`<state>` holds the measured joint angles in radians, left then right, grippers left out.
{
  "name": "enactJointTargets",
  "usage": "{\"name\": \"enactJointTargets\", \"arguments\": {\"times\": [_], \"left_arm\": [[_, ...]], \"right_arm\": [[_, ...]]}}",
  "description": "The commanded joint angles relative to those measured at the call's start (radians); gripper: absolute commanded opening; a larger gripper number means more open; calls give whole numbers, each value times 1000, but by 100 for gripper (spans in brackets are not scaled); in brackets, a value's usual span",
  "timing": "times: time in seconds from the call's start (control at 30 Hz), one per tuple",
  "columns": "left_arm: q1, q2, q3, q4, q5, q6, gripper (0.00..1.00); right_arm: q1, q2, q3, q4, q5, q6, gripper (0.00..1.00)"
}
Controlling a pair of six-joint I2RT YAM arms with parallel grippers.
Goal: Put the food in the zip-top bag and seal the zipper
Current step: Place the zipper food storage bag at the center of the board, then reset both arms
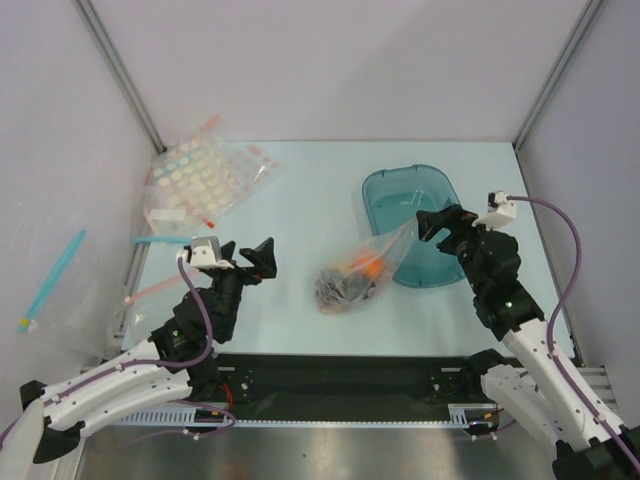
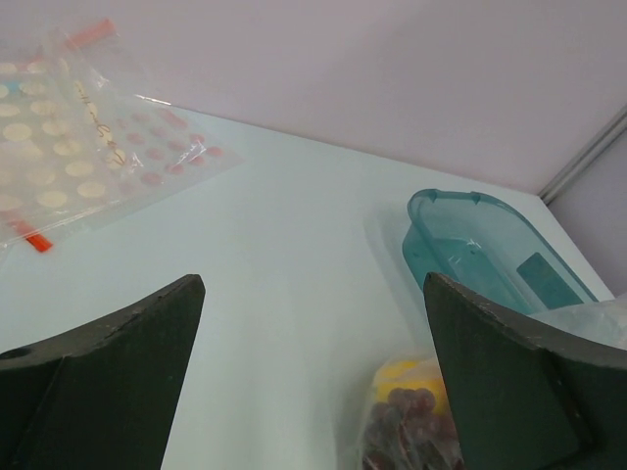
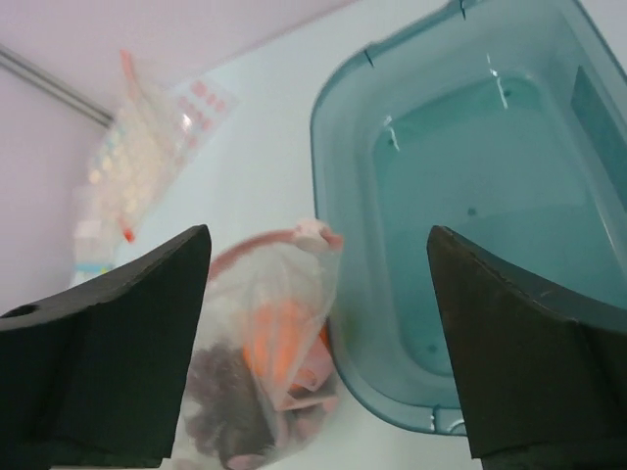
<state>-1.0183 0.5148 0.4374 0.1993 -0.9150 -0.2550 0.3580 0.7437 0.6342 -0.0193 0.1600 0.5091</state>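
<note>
With my left gripper (image 2: 313, 284) and right gripper (image 3: 315, 235) both spread and pinching nothing, my worry is the pale press-seal zipper (image 3: 257, 247). If it is only part-closed, any nudge could spill the toy fruits (image 1: 340, 285). The small clear plastic zip-top bag (image 1: 352, 272) lies slumped just under the right fingertips, beside the teal plastic tray (image 1: 372, 195). It is crumpled, with the fruit bunched in one end.

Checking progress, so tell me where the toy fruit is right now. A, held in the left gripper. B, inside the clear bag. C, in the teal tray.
B: the fruit shows through the clear bag lying beside the teal tray, which has nothing in it.
</note>
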Motion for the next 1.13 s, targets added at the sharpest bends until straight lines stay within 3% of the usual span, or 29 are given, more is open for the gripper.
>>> {"name": "enactJointTargets", "arguments": {"times": [0.0,0.23,0.33,0.6,1.1], "left_arm": [[6,-15,-6,14,34,-38,100],[6,-35,-14,-17,56,-43,100],[6,-47,-6,-38,74,-43,100],[6,-58,-6,-41,145,-46,100],[6,-25,4,-41,188,-43,100]], "right_arm": [[-4,-113,12,42,73,57,97],[-2,-257,-44,73,188,106,100],[-1,-250,-28,38,220,150,100],[-2,-188,29,-77,202,55,100],[-1,-208,-48,10,130,51,100]]}}
